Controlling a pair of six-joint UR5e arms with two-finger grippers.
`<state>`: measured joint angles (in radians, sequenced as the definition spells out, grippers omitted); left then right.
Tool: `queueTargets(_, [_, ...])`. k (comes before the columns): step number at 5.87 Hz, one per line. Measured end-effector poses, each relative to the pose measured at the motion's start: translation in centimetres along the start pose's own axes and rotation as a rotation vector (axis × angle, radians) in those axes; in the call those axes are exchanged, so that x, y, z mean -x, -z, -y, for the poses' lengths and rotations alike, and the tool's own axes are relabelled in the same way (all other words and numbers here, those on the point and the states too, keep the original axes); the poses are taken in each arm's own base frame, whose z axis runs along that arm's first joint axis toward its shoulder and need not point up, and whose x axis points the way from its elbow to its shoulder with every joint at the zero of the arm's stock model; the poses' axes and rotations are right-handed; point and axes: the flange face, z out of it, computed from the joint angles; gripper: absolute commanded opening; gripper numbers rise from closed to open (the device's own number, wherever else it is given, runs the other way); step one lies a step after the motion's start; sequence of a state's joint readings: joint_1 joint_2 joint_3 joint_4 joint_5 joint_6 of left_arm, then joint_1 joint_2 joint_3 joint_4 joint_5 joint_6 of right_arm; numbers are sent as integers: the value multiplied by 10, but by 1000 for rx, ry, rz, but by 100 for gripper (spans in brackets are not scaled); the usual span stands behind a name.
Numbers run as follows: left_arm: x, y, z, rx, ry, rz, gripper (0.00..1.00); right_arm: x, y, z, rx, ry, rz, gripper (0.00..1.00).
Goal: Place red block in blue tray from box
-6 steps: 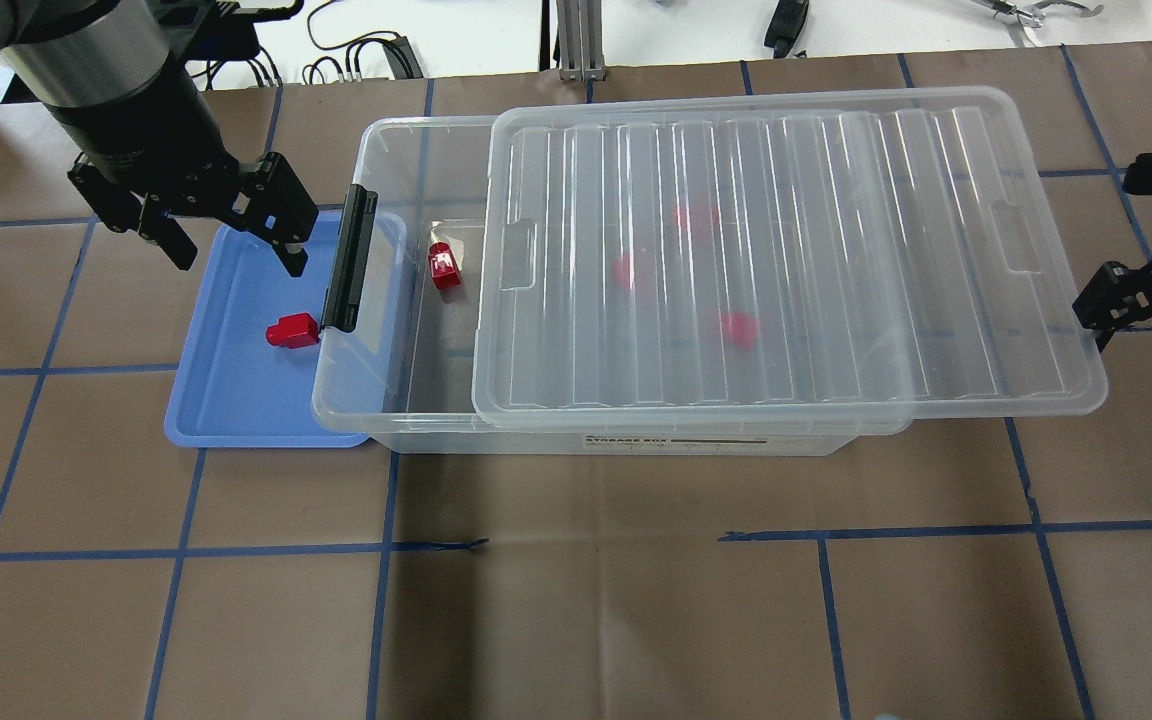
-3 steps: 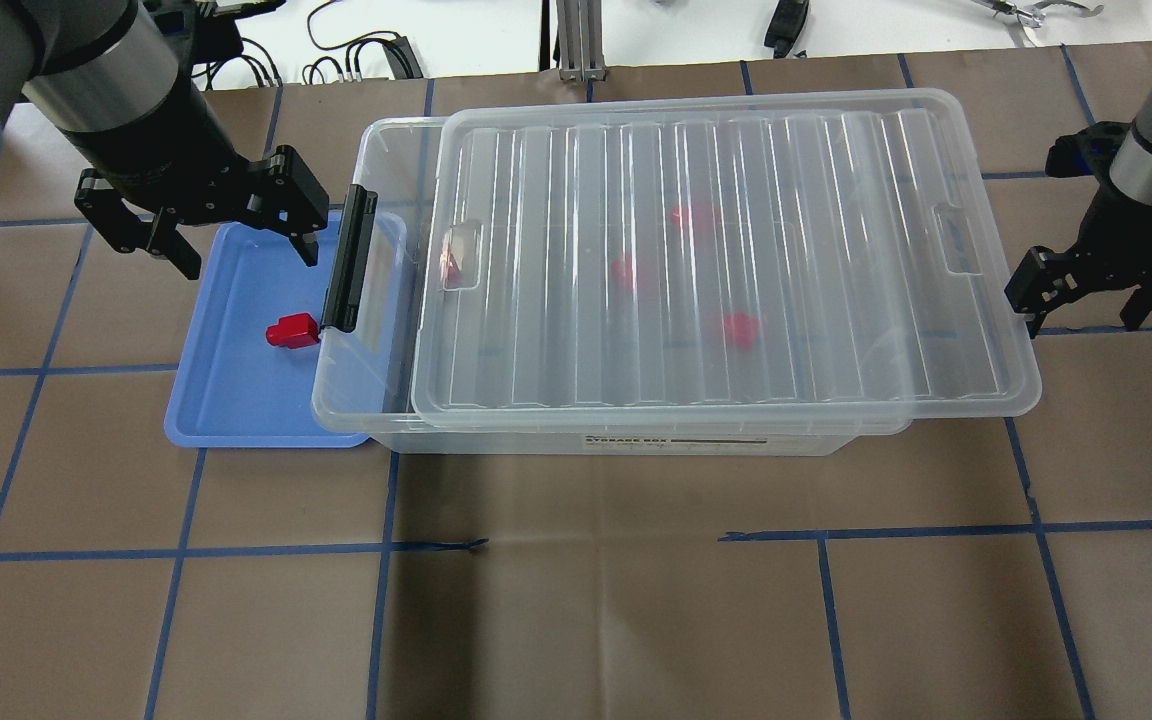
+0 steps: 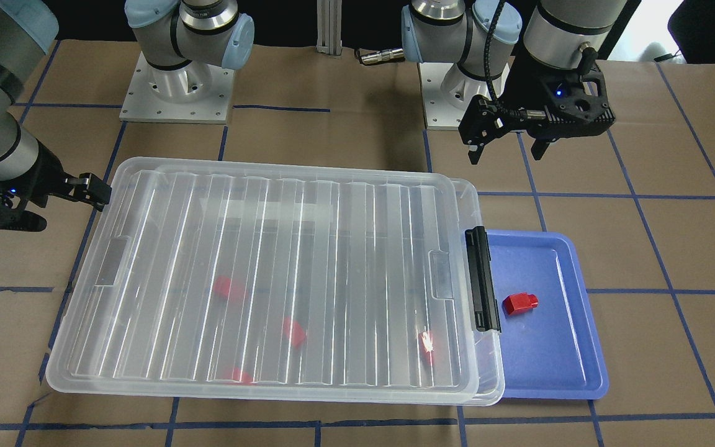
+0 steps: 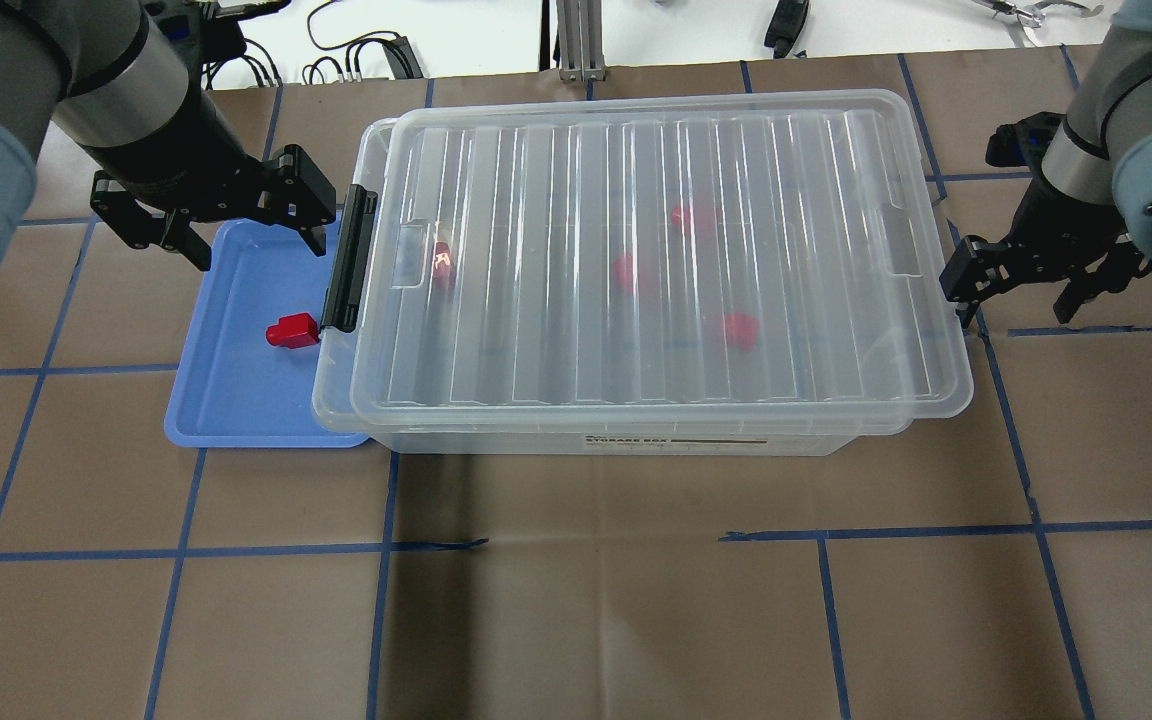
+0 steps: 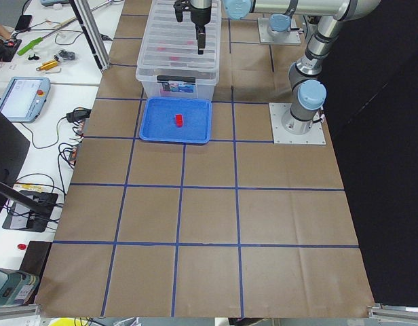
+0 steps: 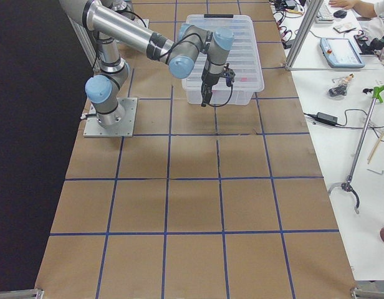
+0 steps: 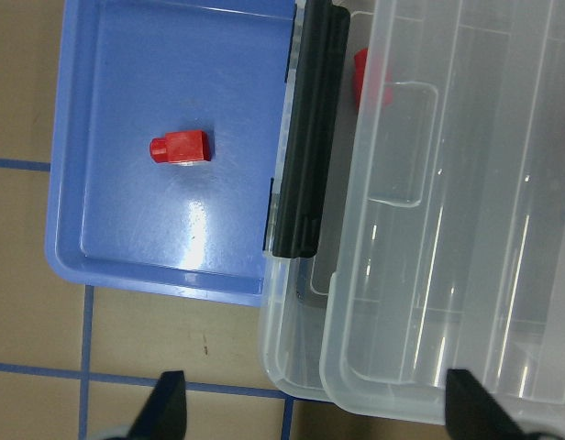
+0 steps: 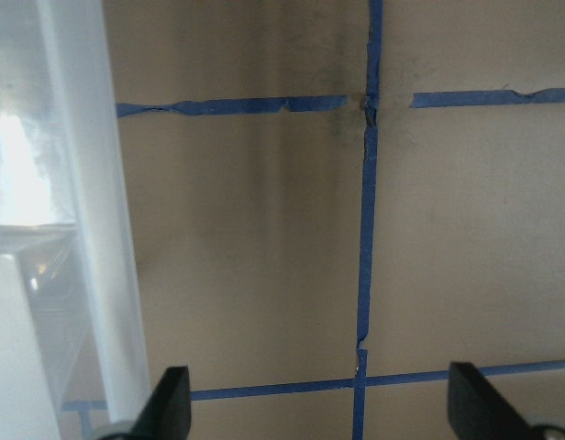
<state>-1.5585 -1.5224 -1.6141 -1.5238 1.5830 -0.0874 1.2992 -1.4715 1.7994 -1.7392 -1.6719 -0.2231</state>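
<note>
- You find the red block [image 4: 293, 331] lying in the blue tray [image 4: 236, 400], toward the tray's 3 o'clock side in the overhead view. It is just beside the black latch [image 4: 349, 262] of the box [image 4: 576, 440].
- The left jaws hang apart and empty over the tray's 12 o'clock edge.
- The right jaws are also apart and empty, just beside the 3 o'clock end of the lid [image 4: 556, 330] (whether they touch it, I cannot tell).
- I judge the block to be light and stiff, a hard plastic that will not bend or break, but its smooth faces may slip.
- If you must take it again, close on two opposite flat faces of the cube body, not on the narrow stub at its 9 o'clock.
- Other red pieces [image 4: 736, 330] show blurred under the lid.
- The bench [image 4: 576, 600] carries all of this.
</note>
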Motion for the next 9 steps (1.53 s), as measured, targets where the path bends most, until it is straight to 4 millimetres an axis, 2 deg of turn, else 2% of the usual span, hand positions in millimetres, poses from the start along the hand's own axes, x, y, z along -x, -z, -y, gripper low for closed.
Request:
queueTargets(1, [0, 0, 0, -1, -1, 0, 98, 6, 2, 0, -3, -2, 12, 100])
queueTargets(2, [0, 0, 0, -2, 0, 0, 98, 7, 14, 2, -10, -1, 12, 100])
queueTargets(3, [0, 0, 0, -2, 0, 0, 98, 5, 44, 7, -20, 2, 9, 100])
queueTargets(4, [0, 1, 0, -3, -1, 0, 98, 3, 85, 10, -22, -17, 11, 100])
queueTargets(5, [0, 2, 0, -5, 0, -1, 98, 11, 119, 7, -13, -63, 15, 100])
queueTargets(6, [1, 3, 2, -8, 3, -2, 98, 40, 141, 2, -19, -102, 21, 100])
queueTargets(7, [2, 5, 3, -12, 4, -2, 98, 78, 160, -4, -44, -122, 55, 100])
queueTargets(8, [2, 5, 3, -12, 3, -2, 98, 104, 174, -9, -64, -125, 97, 100])
queueTargets(9, [3, 5, 3, -11, 3, -2, 98, 120, 177, -16, -58, -112, 107, 100])
